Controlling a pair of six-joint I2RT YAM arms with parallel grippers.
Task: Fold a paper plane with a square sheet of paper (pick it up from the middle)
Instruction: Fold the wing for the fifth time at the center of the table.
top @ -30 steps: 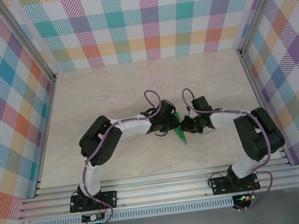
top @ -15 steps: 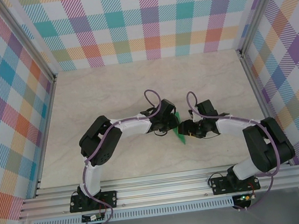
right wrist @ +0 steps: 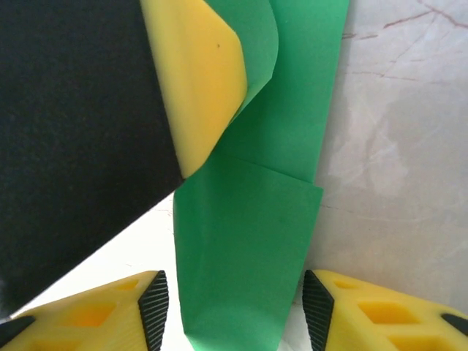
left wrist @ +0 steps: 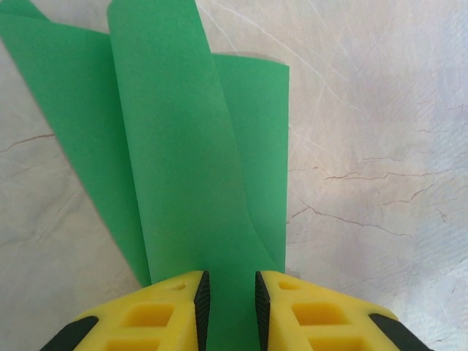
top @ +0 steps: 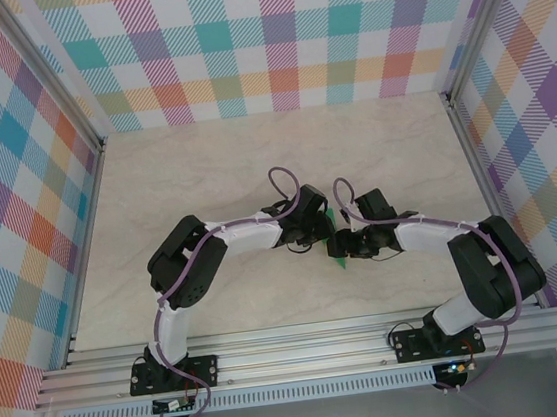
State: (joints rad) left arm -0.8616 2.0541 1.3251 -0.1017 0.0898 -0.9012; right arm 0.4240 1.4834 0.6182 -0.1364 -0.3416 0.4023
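Note:
The bright-green sheet of paper [top: 336, 246] is folded into long narrow flaps and sits at mid-table between the two grippers. My left gripper [top: 319, 232] is shut on it. In the left wrist view the paper [left wrist: 183, 146] runs down between the black pads of that gripper [left wrist: 228, 300] and fans out over the table beyond. My right gripper [top: 349, 247] faces it from the right. In the right wrist view this gripper [right wrist: 234, 311] is open, its pads standing clear on either side of the paper's lower end [right wrist: 248, 256]. The left gripper's yellow finger [right wrist: 197, 80] shows above, with a flap curling round it.
The pale marble-patterned tabletop [top: 203, 167] lies on all sides of the grippers. Plaid walls [top: 269, 38] close the back and both sides. An aluminium rail [top: 305, 351] carrying the arm bases runs along the near edge.
My right gripper has opened and let go of the paper, then shifted slightly toward the near edge so its jaws straddle the paper's end. The left gripper and the paper have stayed put.

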